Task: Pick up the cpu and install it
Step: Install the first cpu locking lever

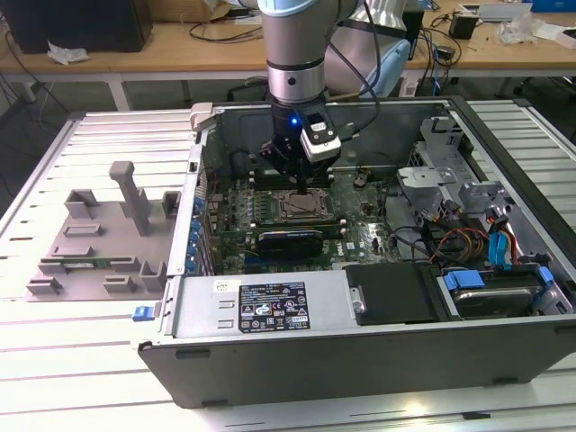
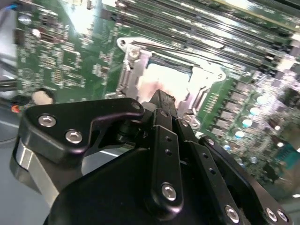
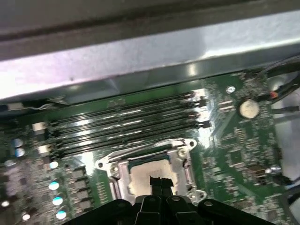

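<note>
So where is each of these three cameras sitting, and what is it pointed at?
Exterior view: off the arm, looking down into the open computer case; the arm and end effector show above the socket.
First wrist view: rides on the arm, facing the socket; end effector shows.
Second wrist view: likewise, over the end effector.
All share the socket.

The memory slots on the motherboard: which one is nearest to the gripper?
The slot directly bordering the metal socket frame; the others lie farther toward the case wall. The gripper hangs over the socket.

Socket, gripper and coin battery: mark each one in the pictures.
socket (image 3: 187,161), first wrist view, on its metal frame.
gripper (image 3: 161,182), first wrist view, at its black fingertips above the socket.
coin battery (image 3: 249,108), first wrist view, on its round silver face.
</note>
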`<state>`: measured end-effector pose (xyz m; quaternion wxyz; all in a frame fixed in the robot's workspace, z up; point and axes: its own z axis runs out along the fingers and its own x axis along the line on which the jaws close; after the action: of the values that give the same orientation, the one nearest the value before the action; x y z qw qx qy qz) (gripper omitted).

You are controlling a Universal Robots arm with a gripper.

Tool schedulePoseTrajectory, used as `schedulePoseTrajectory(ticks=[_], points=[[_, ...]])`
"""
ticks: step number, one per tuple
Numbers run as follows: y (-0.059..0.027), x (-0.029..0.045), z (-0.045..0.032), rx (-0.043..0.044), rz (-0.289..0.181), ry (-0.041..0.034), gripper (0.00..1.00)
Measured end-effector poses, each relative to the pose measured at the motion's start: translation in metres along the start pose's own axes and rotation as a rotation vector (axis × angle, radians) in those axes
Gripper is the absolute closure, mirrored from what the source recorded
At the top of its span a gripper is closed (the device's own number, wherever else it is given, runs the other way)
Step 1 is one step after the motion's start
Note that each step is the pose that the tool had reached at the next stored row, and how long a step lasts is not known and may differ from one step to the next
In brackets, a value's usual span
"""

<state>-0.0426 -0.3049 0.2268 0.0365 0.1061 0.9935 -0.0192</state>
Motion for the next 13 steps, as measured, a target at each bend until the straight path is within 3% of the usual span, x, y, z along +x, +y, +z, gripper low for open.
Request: schedulePoseTrajectory(ticks=[5, 9, 13], points=[[0.0, -0.0015, 0.0002, -0.0003, -0.003, 0.0012, 0.89], [-0.0068, -0.0045, 0.0006, -0.001, -0.019, 0.0018, 0.89], [-0.0072, -0.0047, -0.0018, -0.001, -0.022, 0.0024, 0.89]])
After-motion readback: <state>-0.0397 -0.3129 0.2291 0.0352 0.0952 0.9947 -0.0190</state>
